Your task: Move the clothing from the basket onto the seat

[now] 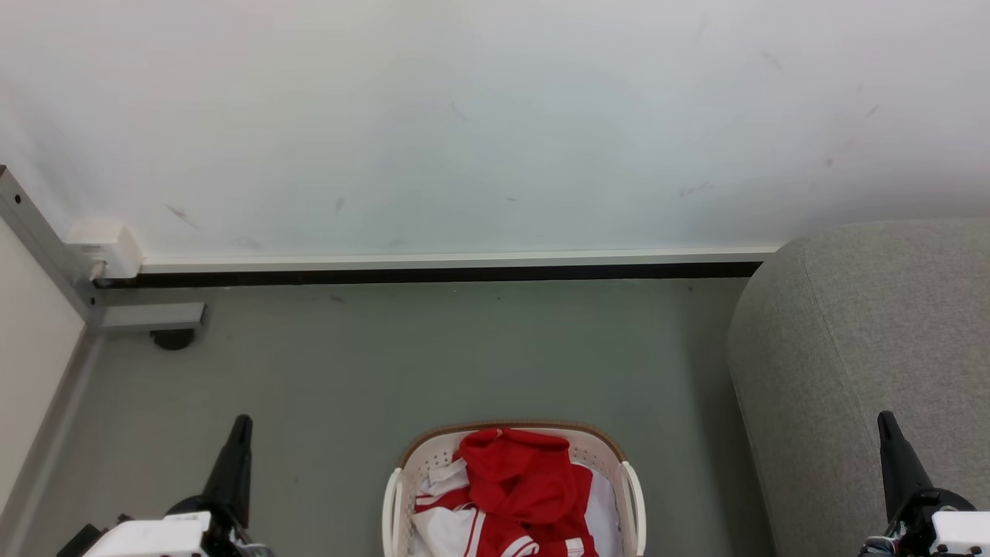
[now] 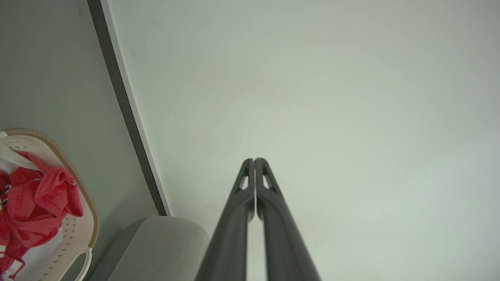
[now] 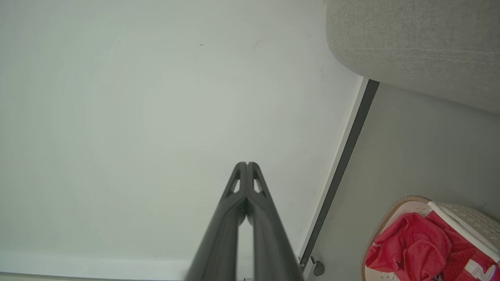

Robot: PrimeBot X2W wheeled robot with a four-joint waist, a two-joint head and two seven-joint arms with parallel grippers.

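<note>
The white perforated basket [image 1: 427,456] with a brown rim stands on the floor at the bottom middle of the head view. Red and white clothing [image 1: 520,489] is heaped inside it, a red piece on top. The grey sofa [image 1: 858,363] rises at the right, its rounded end close to the wall. My left gripper [image 1: 241,422] is shut at the lower left, over bare floor, apart from the basket. My right gripper [image 1: 884,418] is shut at the lower right, in front of the sofa. In the wrist views both finger pairs [image 2: 254,160] [image 3: 247,164] meet at the tips, holding nothing.
A pale wall with a white and black baseboard [image 1: 448,267] runs across the back. A metal frame with a foot [image 1: 151,317] and a white box [image 1: 104,246] stand at the left. Grey floor [image 1: 433,348] lies between the basket and the wall.
</note>
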